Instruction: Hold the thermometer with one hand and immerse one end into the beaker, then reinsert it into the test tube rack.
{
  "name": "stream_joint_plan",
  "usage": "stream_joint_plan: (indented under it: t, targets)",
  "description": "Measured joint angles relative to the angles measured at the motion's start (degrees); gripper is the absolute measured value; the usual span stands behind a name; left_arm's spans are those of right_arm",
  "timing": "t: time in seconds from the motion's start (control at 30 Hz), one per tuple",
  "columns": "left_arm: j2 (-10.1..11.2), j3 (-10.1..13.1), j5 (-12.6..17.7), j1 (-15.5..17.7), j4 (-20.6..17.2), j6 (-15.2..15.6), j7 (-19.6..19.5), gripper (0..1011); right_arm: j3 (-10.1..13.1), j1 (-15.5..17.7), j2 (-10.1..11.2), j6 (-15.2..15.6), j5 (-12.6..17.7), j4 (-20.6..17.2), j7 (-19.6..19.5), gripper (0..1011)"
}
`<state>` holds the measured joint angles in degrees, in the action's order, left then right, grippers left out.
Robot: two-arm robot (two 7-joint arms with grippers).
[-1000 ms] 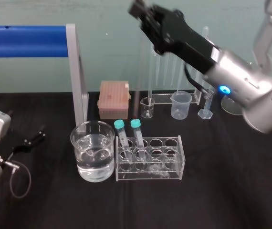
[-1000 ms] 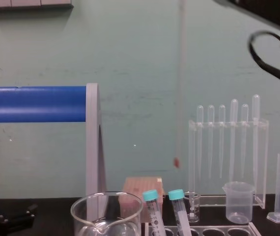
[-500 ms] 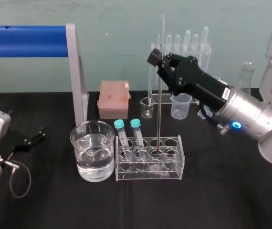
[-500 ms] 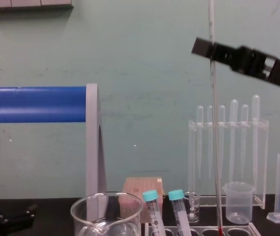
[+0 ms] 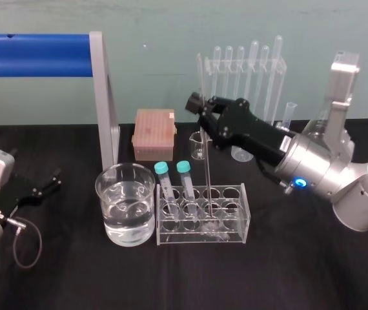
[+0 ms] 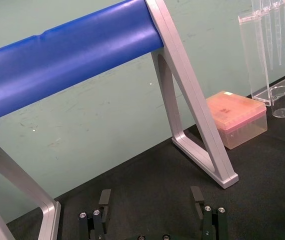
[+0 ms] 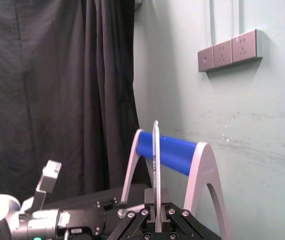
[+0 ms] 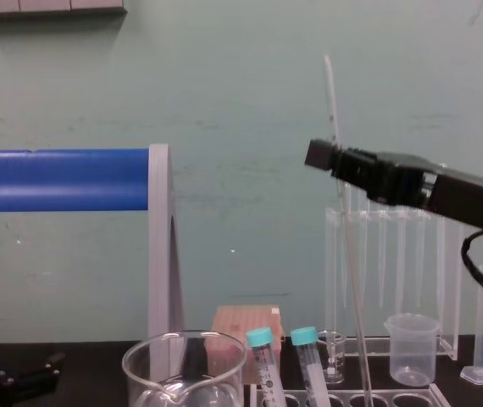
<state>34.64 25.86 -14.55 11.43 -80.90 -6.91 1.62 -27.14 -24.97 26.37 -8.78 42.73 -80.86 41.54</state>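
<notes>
"Head view first: where is the thermometer?"

"In the test tube rack. Its lower end sits in the third column of holes counting from the beaker (front row or back row cannot be told). It stands just beside the two teal-capped tubes, which take the first two columns."

"And the right gripper?"

"Above the rack, reaching in from the robot's right. Its black fingers are pinched onto the glass rod, well above the rack. In the right wrist view the rod runs straight up from between the closed fingers."

"Is the rod plumb?"

"Not quite. In the chest view its top leans toward the robot's left, and the gripper is clamped a little below that tip."

"The beaker?"

"On the black table, just beside the rack's left end. It holds clear water and is apart from the thermometer."

"The left gripper?"

"Parked low at the robot's left, well apart from the beaker. Its fingers are spread wide with nothing between them. It faces the grey leg of the blue-barred frame and the pink tip box."
</notes>
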Motion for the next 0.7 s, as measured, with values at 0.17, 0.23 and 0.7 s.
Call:
stream_joint_plan:
  t: [0.17,0.23,0.7]
  targets:
    - [0.0,0.0,0.0,0.0,0.0,0.0,0.0,1008,-0.8,-0.3,-0.7,-0.6,-2.0,2.2,0.4,57]
    - [0.0,0.0,0.0,0.0,0.0,0.0,0.0,1008,-1.0,-0.4,-0.9,-0.8,-2.6,2.9,0.5,56]
    - [0.0,0.0,0.0,0.0,0.0,0.0,0.0,1008,-1.3,-1.4,-2.9,-2.2,-4.6,7.2,1.8,56]
